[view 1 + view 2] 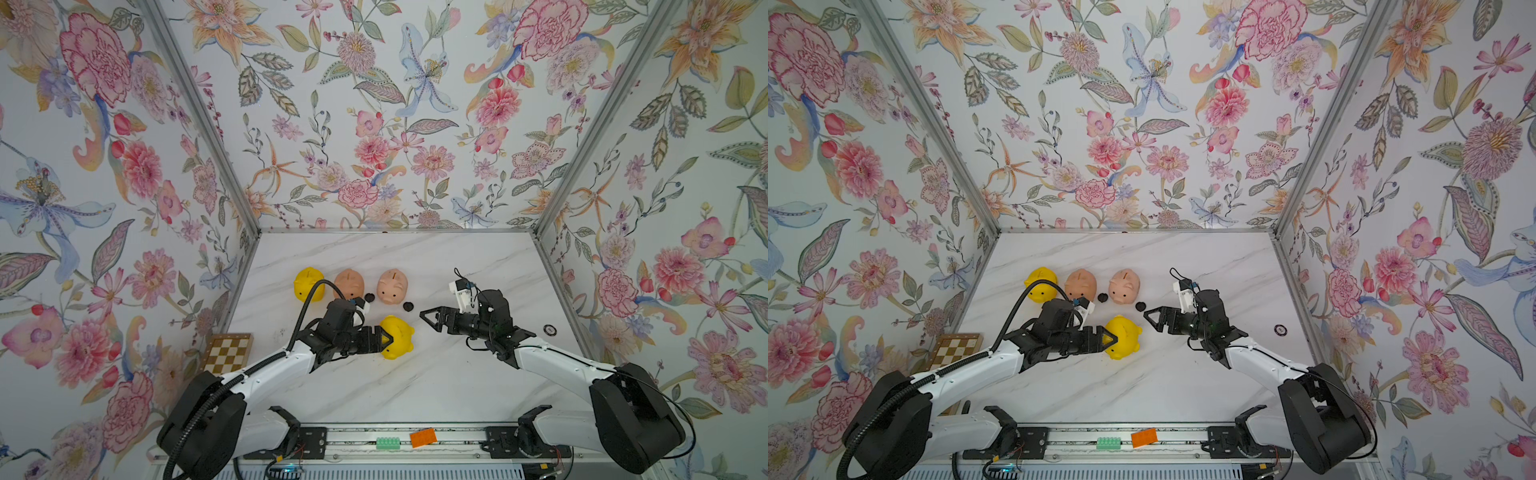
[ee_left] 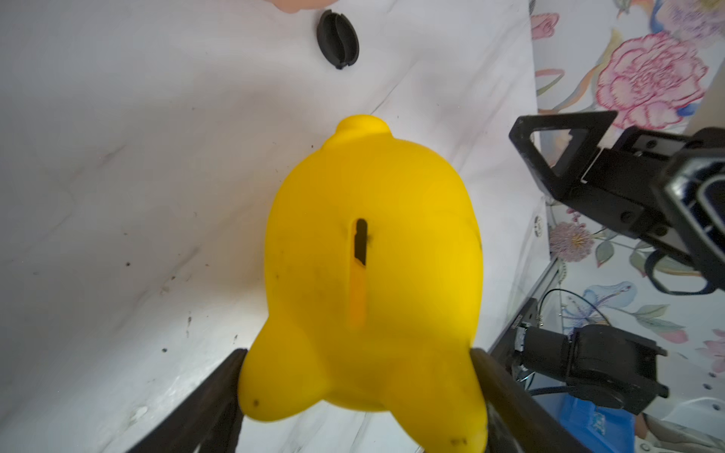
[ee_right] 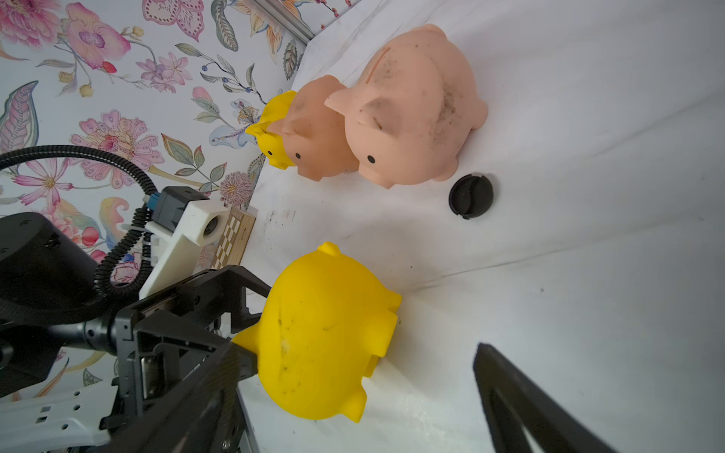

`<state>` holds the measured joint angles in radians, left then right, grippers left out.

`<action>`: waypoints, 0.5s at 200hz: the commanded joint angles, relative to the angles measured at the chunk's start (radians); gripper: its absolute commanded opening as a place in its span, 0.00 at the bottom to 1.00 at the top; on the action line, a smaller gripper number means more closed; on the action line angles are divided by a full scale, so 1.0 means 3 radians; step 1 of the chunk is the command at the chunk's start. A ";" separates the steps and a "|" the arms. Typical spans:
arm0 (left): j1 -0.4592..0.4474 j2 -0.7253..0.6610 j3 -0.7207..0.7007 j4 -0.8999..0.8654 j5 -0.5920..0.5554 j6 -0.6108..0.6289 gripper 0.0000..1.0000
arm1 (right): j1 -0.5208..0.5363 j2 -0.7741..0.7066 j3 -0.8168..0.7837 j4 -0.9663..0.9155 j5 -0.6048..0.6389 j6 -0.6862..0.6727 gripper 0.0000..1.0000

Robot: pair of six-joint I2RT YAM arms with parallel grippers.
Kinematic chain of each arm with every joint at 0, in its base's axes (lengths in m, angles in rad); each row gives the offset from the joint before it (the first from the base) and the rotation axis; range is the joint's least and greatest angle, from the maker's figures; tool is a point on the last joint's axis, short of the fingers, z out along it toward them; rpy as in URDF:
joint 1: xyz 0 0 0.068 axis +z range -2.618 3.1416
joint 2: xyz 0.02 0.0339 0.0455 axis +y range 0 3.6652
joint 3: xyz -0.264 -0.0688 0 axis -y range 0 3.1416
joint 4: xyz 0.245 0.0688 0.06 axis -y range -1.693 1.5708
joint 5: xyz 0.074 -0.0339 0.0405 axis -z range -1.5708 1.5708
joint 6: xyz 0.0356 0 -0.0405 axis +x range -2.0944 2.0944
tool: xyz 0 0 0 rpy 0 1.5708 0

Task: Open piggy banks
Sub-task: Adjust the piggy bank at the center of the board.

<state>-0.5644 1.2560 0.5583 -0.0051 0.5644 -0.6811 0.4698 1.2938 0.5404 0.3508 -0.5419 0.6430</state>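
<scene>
Piggy banks [image 1: 305,279] [image 1: 349,281] [image 1: 392,286] [image 1: 399,336], two yellow, two peach, two black plugs [image 1: 369,297] [image 1: 408,306]

top views overhead, whole table [image 1: 415,382]; wrist views close, sharing near yellow piggy bank [image 2: 412,255]

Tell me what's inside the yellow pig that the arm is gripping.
On the yellow pig, only the coin slot gives a look in: a dark gap, nothing recognisable. Its shell is opaque, so any contents are hidden.
</scene>
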 commanded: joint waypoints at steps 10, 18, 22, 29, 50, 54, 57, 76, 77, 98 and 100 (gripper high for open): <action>0.0164 0.0043 -0.0194 0.0474 0.0306 -0.0145 0.91 | 0.0032 0.0017 0.0068 -0.0025 -0.0080 -0.0051 0.95; 0.0180 0.0030 -0.0205 0.0443 0.0285 -0.0118 0.95 | 0.0042 0.0033 0.0078 -0.0021 -0.0093 -0.0048 0.95; 0.0193 0.0022 -0.0208 0.0420 0.0275 -0.0106 0.97 | 0.0048 0.0045 0.0085 -0.0014 -0.0098 -0.0050 0.95; 0.0215 0.0012 -0.0207 0.0390 0.0262 -0.0081 0.99 | 0.0057 0.0063 0.0094 -0.0010 -0.0109 -0.0053 0.95; 0.0270 0.0001 -0.0175 0.0231 0.0218 0.0019 0.99 | 0.0090 0.0110 0.0121 0.0002 -0.0116 -0.0062 0.95; 0.0279 0.0001 -0.0174 0.0203 0.0211 0.0041 0.99 | 0.0099 0.0113 0.0121 0.0006 -0.0116 -0.0060 0.95; 0.0285 -0.0001 -0.0174 0.0186 0.0203 0.0049 0.99 | 0.0103 0.0115 0.0121 0.0005 -0.0116 -0.0059 0.95; 0.0334 0.0001 -0.0179 0.0113 0.0190 0.0109 0.99 | 0.0130 0.0144 0.0134 0.0027 -0.0116 -0.0054 0.95; 0.0338 0.0001 -0.0179 0.0106 0.0190 0.0108 0.99 | 0.0131 0.0148 0.0135 0.0027 -0.0116 -0.0053 0.95; 0.0371 -0.0009 -0.0184 0.0089 0.0175 0.0139 0.99 | 0.0162 0.0192 0.0157 0.0027 -0.0126 -0.0066 0.95; 0.0370 -0.0009 -0.0180 0.0086 0.0174 0.0141 0.99 | 0.0166 0.0198 0.0160 0.0027 -0.0126 -0.0066 0.95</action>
<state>-0.4698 1.2568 0.5064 0.0528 0.6212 -0.6746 0.5079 1.3327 0.5564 0.3550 -0.5682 0.6426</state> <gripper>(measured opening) 0.989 0.949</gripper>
